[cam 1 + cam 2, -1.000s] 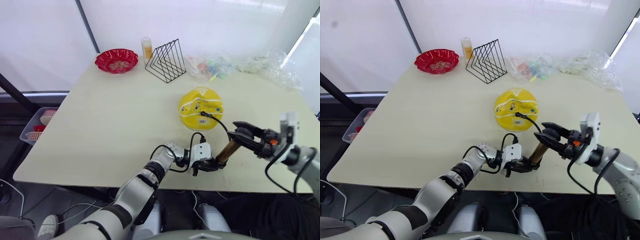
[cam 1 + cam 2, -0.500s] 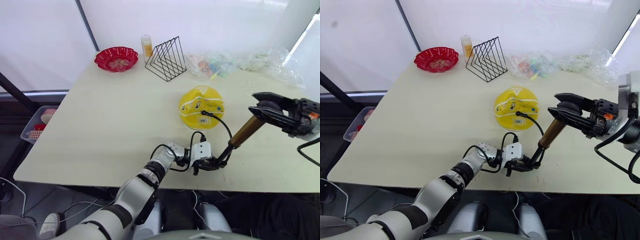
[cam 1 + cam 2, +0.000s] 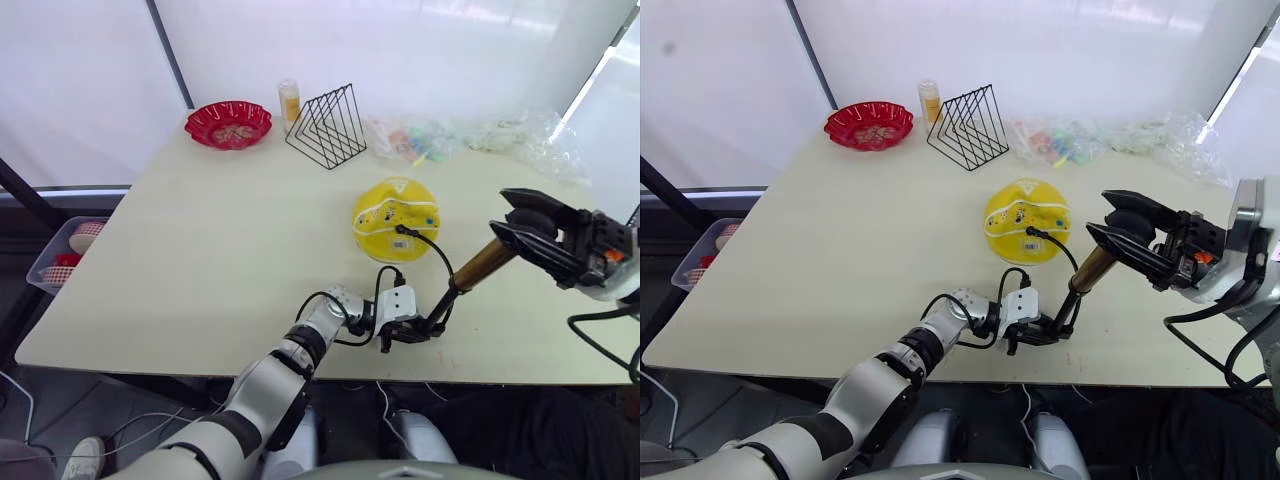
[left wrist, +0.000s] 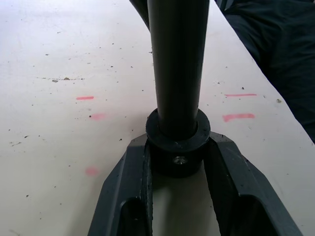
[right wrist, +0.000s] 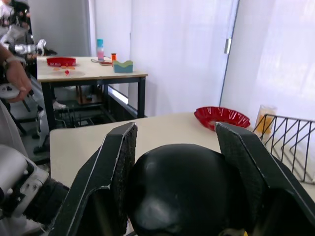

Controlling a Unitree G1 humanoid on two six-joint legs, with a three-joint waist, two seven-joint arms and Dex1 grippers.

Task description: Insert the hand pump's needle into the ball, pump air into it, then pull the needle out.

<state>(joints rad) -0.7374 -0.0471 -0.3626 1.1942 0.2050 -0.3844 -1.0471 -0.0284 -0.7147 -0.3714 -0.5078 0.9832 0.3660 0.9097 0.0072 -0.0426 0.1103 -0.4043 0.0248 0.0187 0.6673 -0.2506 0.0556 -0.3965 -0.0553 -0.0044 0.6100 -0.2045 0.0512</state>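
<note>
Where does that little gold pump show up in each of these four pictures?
Left eye view: the hand pump slants up at right, near the yellow ball.
Right eye view: same pump, right of centre.
Left wrist view: its black base between the fingers.
Right wrist view: its black handle.
Shared landmark: red bowl.

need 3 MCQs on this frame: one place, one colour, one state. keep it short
1. Where is the wire rack?
A. right of the red bowl
B. on the yellow ball
C. under the table

2. What colour is the hand pump barrel?
A. blue
B. gold-bronze
C. white

3. What does the left gripper hold?
A. nothing, jaws wide open
B. the pump's black base
C. the ball

Answers:
1 A: the rack stands at the far edge, just right of the bowl.
2 B: the barrel shines gold-bronze below the right gripper.
3 B: the left wrist view shows the base clamped between its fingers.
</note>
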